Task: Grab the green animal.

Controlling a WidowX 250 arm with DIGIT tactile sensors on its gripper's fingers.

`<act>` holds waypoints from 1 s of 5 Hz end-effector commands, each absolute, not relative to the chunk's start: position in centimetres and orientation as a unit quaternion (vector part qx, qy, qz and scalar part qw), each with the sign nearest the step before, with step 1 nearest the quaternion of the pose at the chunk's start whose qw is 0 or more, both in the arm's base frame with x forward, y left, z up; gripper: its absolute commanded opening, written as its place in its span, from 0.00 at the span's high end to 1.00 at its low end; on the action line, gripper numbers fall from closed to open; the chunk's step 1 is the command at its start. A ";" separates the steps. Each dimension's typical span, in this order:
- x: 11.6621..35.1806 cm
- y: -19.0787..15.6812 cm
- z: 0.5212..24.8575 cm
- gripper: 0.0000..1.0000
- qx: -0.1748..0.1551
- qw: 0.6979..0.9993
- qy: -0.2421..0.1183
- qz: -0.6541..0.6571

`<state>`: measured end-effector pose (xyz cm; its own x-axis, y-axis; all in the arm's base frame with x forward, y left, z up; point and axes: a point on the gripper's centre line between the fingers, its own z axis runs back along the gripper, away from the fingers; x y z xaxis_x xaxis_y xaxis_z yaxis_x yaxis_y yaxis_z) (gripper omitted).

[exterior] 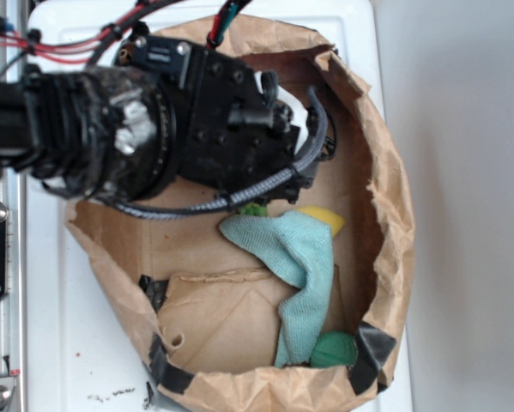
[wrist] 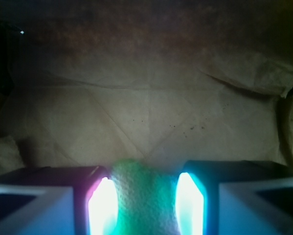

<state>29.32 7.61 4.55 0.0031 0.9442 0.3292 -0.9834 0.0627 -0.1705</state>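
Sitting between the jaws, green animal point(wrist: 141, 196), seemingly gripped

Arm point(exterior: 93, 129): matte black, ribbed cylindrical segments, scuffed grey-silver patch on the housing. Wrist block black, with small dark screws. Cables: red and black wires point(exterior: 68, 47) along the top; grey braided cable point(exterior: 231, 199) looping beneath. Claw point(wrist: 145, 200): two dark fingers point(wrist: 48, 196) with pale blue-grey faces, inner pads glowing white, pink- and cyan-tinged.
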 end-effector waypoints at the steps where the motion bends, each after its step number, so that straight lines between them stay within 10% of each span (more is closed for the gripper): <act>1: 29.3 6.6 11.7 1.00 0.008 0.768 -0.252 0.589; 5: 28.9 -3.3 14.5 1.00 0.007 0.913 -0.236 0.332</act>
